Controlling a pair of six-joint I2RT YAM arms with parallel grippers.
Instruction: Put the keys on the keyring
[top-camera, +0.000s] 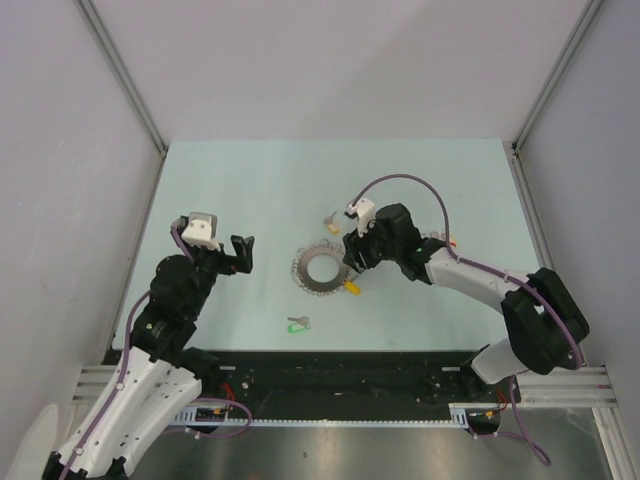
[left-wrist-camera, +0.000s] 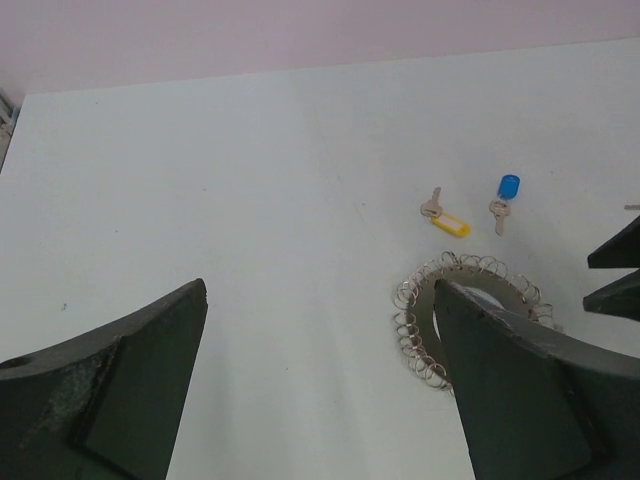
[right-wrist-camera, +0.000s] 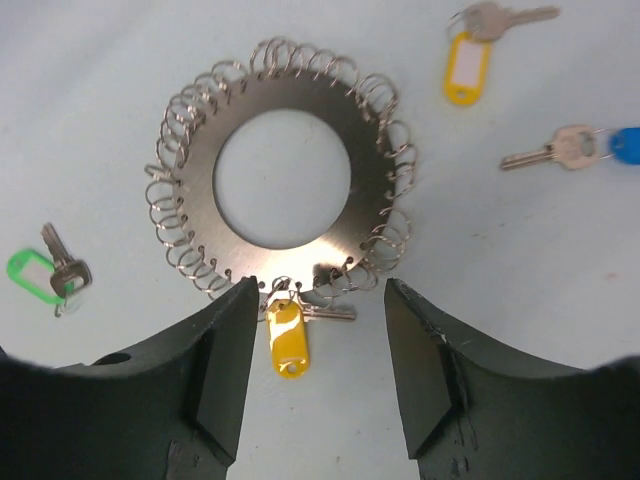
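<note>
Layout of the keyring (top-camera: 303, 268) and four keys on the table (top-camera: 220, 180).
The keyring lies at mid-table, with the left gripper (top-camera: 243, 250) well to its left and the right gripper (top-camera: 352, 258) over its right rim. The first key (right-wrist-camera: 287, 335) lies against the ring's near-right rim, seen between the right gripper's fingers (right-wrist-camera: 220, 350) in the wrist view. The second key (top-camera: 298, 323) lies nearer the arm bases, apart from the ring. The third key (top-camera: 331, 222) lies beyond the ring; the fourth key (right-wrist-camera: 565, 150) lies beside the third, apart from it.

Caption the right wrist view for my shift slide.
Right gripper open over the keyring, one yellow-tagged key lying at the ring's near rim.
</note>
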